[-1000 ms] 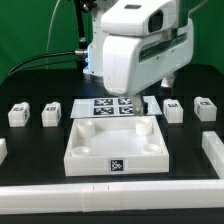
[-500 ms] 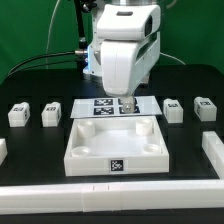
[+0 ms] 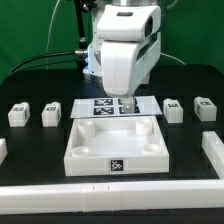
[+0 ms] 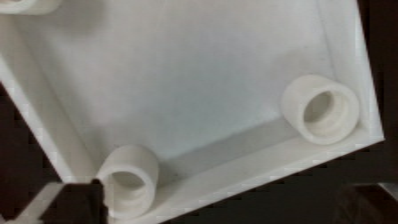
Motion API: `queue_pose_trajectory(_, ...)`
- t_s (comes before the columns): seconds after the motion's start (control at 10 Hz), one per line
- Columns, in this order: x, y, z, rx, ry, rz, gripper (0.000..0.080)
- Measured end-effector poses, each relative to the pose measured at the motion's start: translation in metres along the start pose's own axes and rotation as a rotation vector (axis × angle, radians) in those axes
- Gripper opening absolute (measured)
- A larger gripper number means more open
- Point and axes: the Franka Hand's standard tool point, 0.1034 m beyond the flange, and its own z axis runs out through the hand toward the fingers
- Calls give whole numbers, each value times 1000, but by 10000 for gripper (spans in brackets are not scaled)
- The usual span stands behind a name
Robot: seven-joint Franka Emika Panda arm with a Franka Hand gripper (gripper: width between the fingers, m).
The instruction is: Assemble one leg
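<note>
Status for you: I'd call the task unstarted, with no leg picked or fitted. All four are loose on the black table, placed here apart from the square panel [image 3: 115,142]. Off its side at the exterior view's left, one leg [image 3: 50,114] sits near the panel and another leg [image 3: 18,114] lies further out. Off its side at the exterior view's right, a third leg [image 3: 173,108] sits near the panel and the fourth leg [image 3: 204,108] is well apart from it. The gripper [image 3: 128,103] hangs just past the panel's far edge, over the marker board [image 3: 100,108], not near any leg. The wrist view looks into the panel. Two corner sockets show, one socket [image 4: 329,108] and a second socket [image 4: 128,172], and both are empty. The jaws read as spread wide, one finger [image 4: 59,203] shows dark at the frame edge, and nothing is between them, so the hand is empty. Left for you, by my read: move out to a leg, grasp it, carry it to a socket, seat it and turn it home. That's the whole job.
</note>
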Motion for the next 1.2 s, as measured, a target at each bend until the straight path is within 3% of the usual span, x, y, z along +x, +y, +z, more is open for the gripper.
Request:
queue_pose_trajectory(0.2,-13,-23,12,11,-1,-102,650)
queue_pose_trajectory(0.4,-30,-40,25,47,-4,-192,650)
queue_pose_trajectory(0.8,-30,-40,25,50,-5,-187,650)
queue_pose_trajectory(1.2,-46,-61,46,101,-4,-217,650)
